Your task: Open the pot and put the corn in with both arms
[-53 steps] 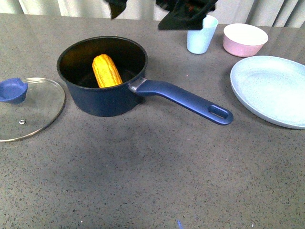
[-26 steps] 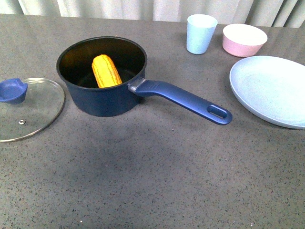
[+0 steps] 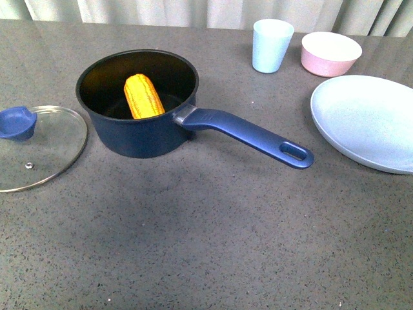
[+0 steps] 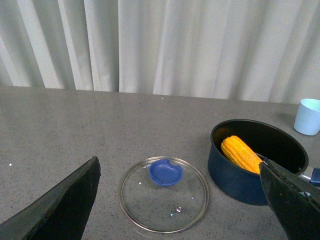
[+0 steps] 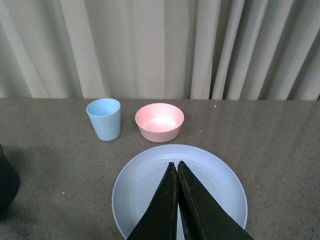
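The dark blue pot (image 3: 139, 139) stands uncovered on the grey table, its long handle (image 3: 251, 134) pointing right and towards me. The yellow corn (image 3: 144, 95) lies inside it, leaning against the far wall. In the left wrist view, my left gripper (image 4: 178, 164) hangs open and empty above the table, with the pot (image 4: 240, 180) and corn (image 4: 241, 154) off to one side. My right gripper (image 5: 176, 163) is shut on nothing, over the pale blue plate (image 5: 140, 190). Neither gripper shows in the front view.
The glass lid (image 3: 45, 155) with its blue knob (image 3: 17, 123) lies flat left of the pot. A light blue cup (image 3: 272, 45) and a pink bowl (image 3: 330, 53) stand at the back right. The plate (image 3: 364, 123) sits at the right edge.
A second ago dark parts of the arms showed at the top of the front view; they have since left it. Pot, corn and lid have not moved.
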